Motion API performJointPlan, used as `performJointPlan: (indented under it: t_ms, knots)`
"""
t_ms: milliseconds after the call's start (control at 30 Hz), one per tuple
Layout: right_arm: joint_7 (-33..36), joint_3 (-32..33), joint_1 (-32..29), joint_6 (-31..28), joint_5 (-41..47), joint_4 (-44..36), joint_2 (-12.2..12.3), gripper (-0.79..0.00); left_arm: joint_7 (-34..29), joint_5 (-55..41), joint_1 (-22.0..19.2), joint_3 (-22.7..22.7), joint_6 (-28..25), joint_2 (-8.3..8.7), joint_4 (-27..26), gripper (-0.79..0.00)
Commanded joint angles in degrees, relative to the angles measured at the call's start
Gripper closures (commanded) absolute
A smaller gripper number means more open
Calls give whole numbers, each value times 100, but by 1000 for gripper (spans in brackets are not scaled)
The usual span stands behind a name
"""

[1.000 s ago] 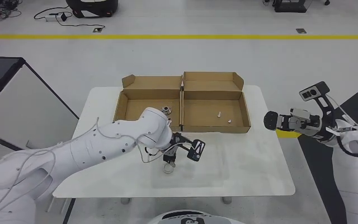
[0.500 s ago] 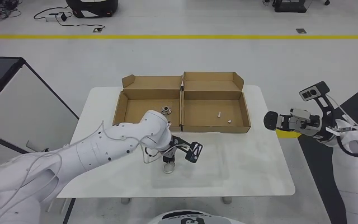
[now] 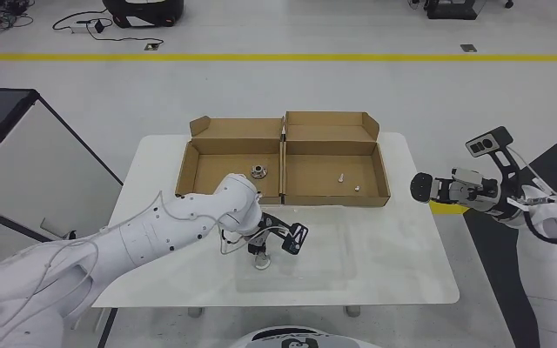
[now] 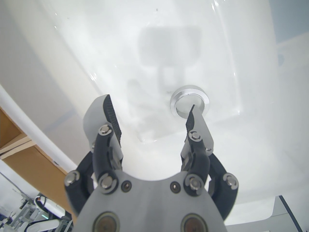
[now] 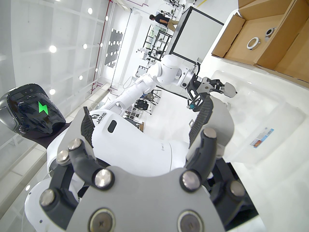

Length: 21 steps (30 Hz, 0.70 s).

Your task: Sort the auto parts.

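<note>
Part: shiny silver metal ring (image 4: 189, 100), flat in the clear plastic tray (image 4: 120, 37) on the white table (image 3: 400, 261) | handling: probably rigid, smooth, slippery; pinch across its rim | left pincer (image 4: 150, 102): wide open, empty, one fingertip (image 4: 192, 115) over the bore | obstacles: tray wall close beside; open brown cardboard boxes (image 3: 186, 165) beyond | right pincer (image 5: 147, 106): open, empty, off the table

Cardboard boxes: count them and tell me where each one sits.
2. Both stand open, side by side at the far edge of the table: the left box and the right box. No others appear hidden.
</note>
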Motion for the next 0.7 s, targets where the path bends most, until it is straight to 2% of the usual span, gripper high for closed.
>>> performJointPlan:
  t_ms: [0,167,300,667]
  knots:
    - [0,0,0,0,0,0,0,-785,10,18,22,0,-10,3,-1,-610]
    - [0,0,0,0,0,0,0,-785,35,64,96,0,-35,8,24,-585]
    - [0,0,0,0,0,0,0,-785,19,66,121,0,-18,1,30,-514]
    - [0,0,0,0,0,0,0,-785,70,215,154,0,-69,-55,182,-483]
